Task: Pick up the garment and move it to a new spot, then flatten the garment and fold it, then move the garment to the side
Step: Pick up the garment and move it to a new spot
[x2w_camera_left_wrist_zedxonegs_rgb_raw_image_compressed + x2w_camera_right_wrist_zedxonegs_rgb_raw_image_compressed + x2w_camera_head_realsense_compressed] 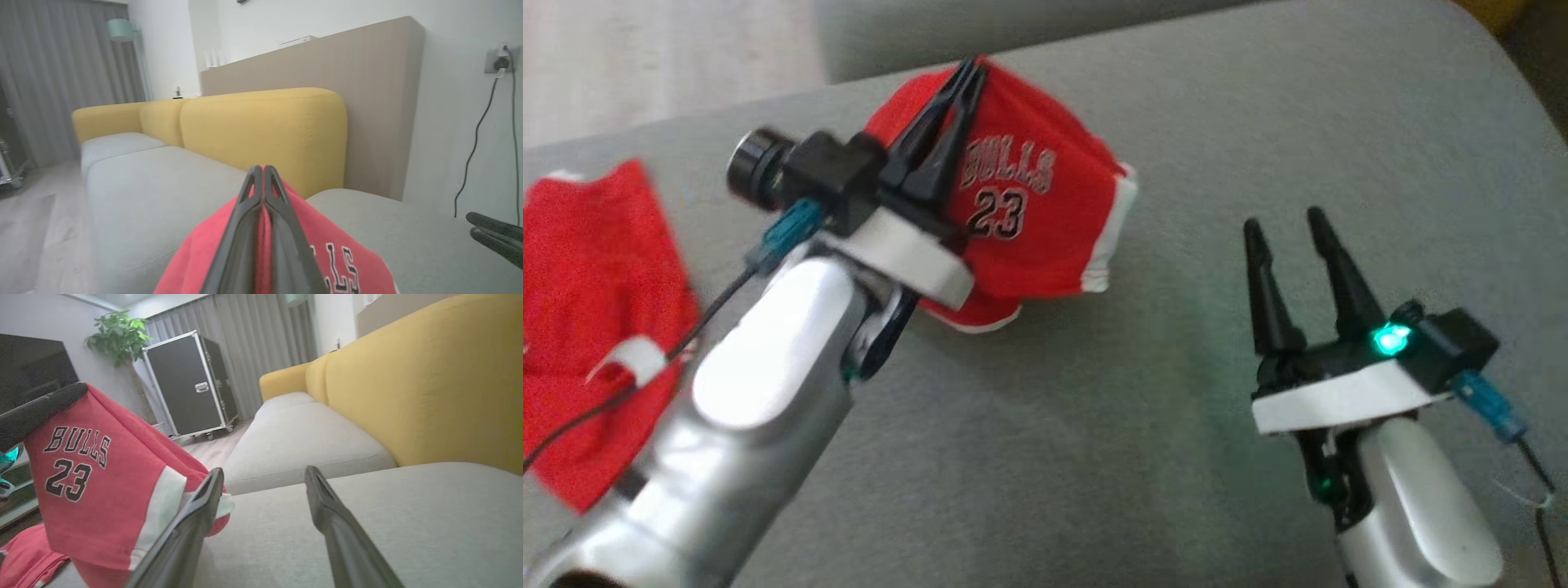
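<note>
Head view: the red garment [1029,237] with "BULLS 23" on it is at about 11 o'clock, over the grey sofa seat [1094,425]. The left pincer [968,73] is pressed together on the garment's top edge, pinching it, and the cloth hangs down from it. The right pincer [1284,222] is at 4 o'clock, spread wide, holding nothing, apart from the garment. Another red cloth [588,261] lies at 9 o'clock. Right wrist view has the yellow sofa back [408,396] at 2 o'clock.
</note>
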`<state>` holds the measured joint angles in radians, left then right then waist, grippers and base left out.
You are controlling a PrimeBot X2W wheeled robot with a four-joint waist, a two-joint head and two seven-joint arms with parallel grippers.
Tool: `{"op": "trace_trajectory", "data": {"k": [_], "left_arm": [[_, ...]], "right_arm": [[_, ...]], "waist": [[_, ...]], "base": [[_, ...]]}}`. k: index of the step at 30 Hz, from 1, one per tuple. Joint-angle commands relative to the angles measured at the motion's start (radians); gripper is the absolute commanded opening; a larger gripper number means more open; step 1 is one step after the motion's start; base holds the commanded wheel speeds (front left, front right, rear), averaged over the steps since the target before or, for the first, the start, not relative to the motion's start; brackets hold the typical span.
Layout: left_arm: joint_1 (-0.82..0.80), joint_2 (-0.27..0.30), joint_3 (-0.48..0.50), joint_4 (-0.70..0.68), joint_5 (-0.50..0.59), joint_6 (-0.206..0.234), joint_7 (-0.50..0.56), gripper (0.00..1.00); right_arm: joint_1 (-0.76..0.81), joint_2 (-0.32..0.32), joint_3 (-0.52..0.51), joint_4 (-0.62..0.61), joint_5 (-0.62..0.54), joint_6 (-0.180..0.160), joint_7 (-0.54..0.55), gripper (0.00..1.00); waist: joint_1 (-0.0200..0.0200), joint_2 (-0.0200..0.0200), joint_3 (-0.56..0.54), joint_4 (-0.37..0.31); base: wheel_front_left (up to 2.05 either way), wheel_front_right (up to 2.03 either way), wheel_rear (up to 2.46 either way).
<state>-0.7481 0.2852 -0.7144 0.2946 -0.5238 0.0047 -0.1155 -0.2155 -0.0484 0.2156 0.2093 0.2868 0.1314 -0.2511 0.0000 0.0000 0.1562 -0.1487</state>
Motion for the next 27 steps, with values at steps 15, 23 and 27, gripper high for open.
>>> {"op": "trace_trajectory", "data": {"k": [15, 23, 27], "left_arm": [[-0.193, -0.056, 0.036, 0.276, 0.073, -0.011, -0.138, 1.0], [-0.018, -0.028, 0.155, 0.19, 0.095, -0.005, -0.146, 1.0], [0.117, -0.024, 0.221, 0.119, 0.124, -0.002, -0.146, 1.0]], "right_arm": [[-0.053, -0.002, -0.019, -0.07, 0.023, -0.001, -0.011, 1.0], [-0.033, -0.002, -0.052, -0.043, -0.043, -0.001, -0.011, 1.0], [-0.008, -0.002, -0.06, -0.027, -0.068, -0.001, -0.011, 1.0]], "waist": [[0.0, 0.0, 0.109, -0.114], [0.0, 0.0, 0.028, 0.054], [0.0, 0.0, -0.022, 0.124]], "base": [[0.0, 0.0, 0.0], [0.0, 0.0, 0.0], [0.0, 0.0, 0.0]]}}
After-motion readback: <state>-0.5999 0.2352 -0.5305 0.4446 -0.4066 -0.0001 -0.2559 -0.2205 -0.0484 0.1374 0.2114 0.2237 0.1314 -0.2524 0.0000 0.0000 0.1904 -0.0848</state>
